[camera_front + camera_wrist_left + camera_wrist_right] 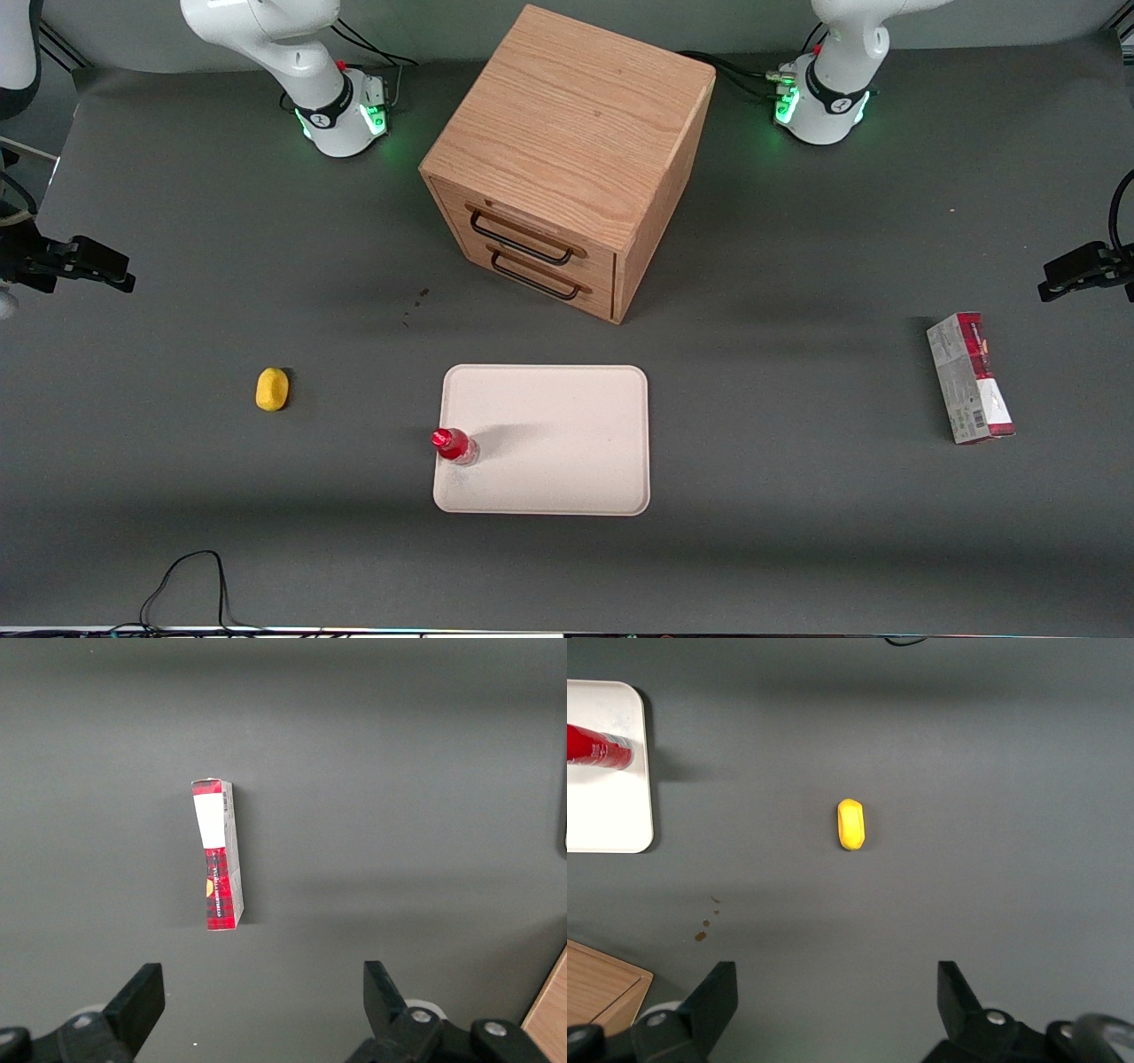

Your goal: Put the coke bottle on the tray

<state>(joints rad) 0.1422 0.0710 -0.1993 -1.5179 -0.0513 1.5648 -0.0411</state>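
Note:
The coke bottle (454,445), with its red cap and red label, stands upright on the cream tray (567,443), just inside the rim at the working arm's end. In the right wrist view the coke bottle (598,750) shows on the tray (607,815), apart from the fingers. My right gripper (111,270) hovers well away from the bottle, toward the working arm's end of the table. The gripper (837,979) is open with nothing between its fingers, and bare grey table lies below it.
A yellow oval lump (272,389) lies on the table between the gripper and the tray. A wooden drawer cabinet (567,151) stands farther from the camera than the tray. A red-and-grey carton (970,377) lies toward the parked arm's end. A black cable (190,576) loops near the front edge.

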